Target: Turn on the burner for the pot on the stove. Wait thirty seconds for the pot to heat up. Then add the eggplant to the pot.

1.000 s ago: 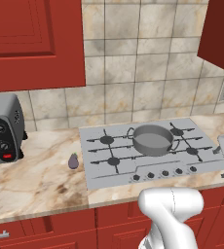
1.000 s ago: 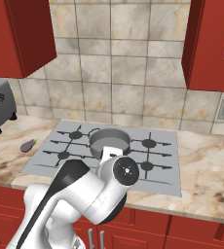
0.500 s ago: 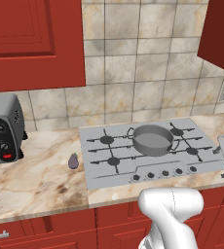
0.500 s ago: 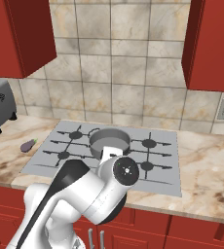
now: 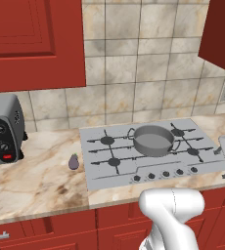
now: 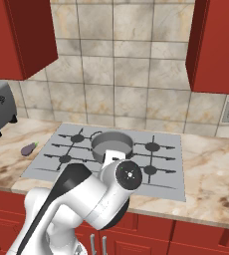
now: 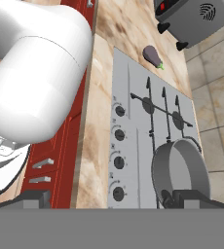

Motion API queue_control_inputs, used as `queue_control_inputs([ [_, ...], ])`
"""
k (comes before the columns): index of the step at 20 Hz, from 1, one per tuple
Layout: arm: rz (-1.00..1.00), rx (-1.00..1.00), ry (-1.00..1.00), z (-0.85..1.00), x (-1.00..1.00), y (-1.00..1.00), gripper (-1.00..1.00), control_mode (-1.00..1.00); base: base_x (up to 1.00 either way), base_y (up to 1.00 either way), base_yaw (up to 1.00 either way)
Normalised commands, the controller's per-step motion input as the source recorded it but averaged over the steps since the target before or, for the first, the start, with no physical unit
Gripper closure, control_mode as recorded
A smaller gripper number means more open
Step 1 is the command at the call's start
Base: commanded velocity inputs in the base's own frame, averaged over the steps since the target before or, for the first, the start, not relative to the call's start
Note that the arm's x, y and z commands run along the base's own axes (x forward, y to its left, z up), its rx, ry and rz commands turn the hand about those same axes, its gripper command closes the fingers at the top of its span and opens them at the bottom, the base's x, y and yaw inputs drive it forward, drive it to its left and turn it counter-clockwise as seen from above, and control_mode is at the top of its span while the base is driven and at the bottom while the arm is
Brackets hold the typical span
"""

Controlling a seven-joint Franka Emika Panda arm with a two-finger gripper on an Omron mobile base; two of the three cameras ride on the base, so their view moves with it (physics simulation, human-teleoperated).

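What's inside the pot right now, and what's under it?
The pot looks empty, only bare grey interior showing. It sits on a black grate of the stove; the burner beneath is covered. The eggplant lies on the counter.

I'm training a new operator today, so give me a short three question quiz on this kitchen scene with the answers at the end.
1. True or false: the eggplant already lies inside the pot.
2. Which appliance stands left of the stove on the counter: A, a kettle; B, a toaster oven; C, a blender?
3. Fill in: the gripper's jaws stand ____.

Key: 1. False, it lies on the counter beside the stove's left edge. 2. B. 3. Open, holding nothing.
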Motion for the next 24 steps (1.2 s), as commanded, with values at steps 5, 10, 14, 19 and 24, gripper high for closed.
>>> queue_control_inputs([
  [5, 0.0, 0.0, 0.0, 0.0, 0.0, 0.0, -1.0, -1.0, 0.0, 0.0, 0.0],
  [10, 0.0, 0.0, 0.0, 0.0, 0.0, 0.0, -1.0, -1.0, 0.0, 0.0, 0.0],
  [14, 0.0, 0.0, 0.0, 0.0, 0.0, 0.0, -1.0, -1.0, 0.0, 0.0, 0.0],
  [19, 0.0, 0.0, 0.0, 0.0, 0.0, 0.0, -1.0, -1.0, 0.0, 0.0, 0.0],
  [24, 0.0, 0.0, 0.0, 0.0, 0.0, 0.0, -1.0, -1.0, 0.0, 0.0, 0.0],
])
